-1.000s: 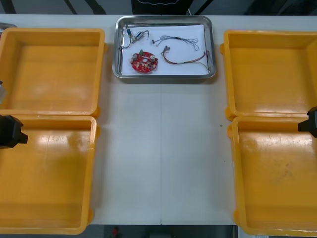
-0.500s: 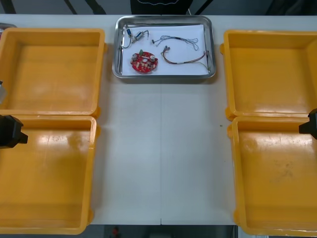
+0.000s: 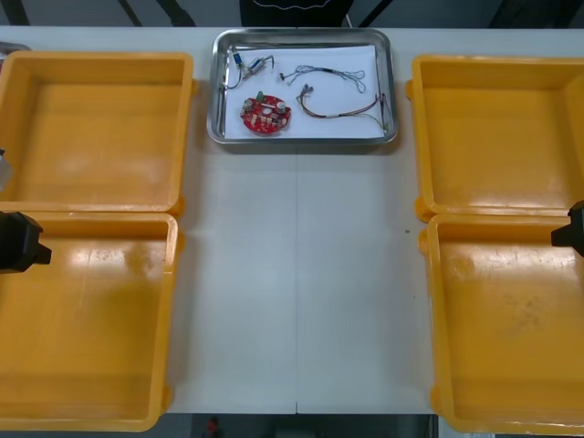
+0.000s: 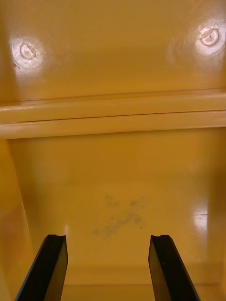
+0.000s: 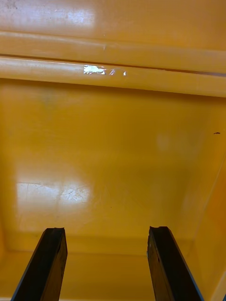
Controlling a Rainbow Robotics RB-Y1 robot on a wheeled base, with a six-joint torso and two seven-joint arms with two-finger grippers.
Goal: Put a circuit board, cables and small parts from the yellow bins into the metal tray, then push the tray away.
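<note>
Metal tray [image 3: 216,91] sat at far ctr of the table [image 3: 297,292], its far rim close to the table's far edge, white inside. In it:
- 1 round red circuit board [image 3: 265,114], near-left part
- 1 blue-and-white cable [image 3: 239,66], far-left corner
- 1 black cable [image 3: 327,72], far middle
- 1 red-and-yellow cable [image 3: 345,109], right side, curving toward the right wall

Small metal parts, if any, were too tiny to tell.

Table was light & matte, w/ a thin seam running near-to-far down the middle. Dark room shapes lay beyond its far edge.

There were 4 yellow bins, 2 per side: far-left bin [image 3: 96,128], near-left bin [image 3: 87,328], far-right bin [image 3: 497,132], near-right bin [image 3: 511,338]. Each pair met rim to rim. Floors were glossy w/ glare patches. The near-right one had faint dark scuffs [image 4: 117,221].

Tray stood btwn the 2 far bins, w/ a narrow gap of table on each side. On its near side a wide strip of bare table ran btwn the bin columns to the near edge.

Left gripper [image 3: 27,245] was at the front view's left edge, over the far-left corner of the near-left bin. In its wrist view the left gripper [image 5: 106,233] had its fingers spread apart over bin floor, nothing btwn them.

Right gripper [image 3: 568,230] was at the right edge, approx over the rims where the 2 right bins met. In its wrist view the right gripper [image 4: 107,240] also had its jaws apart, holding nothing, w/ the scuffs just beyond the fingertips.
</note>
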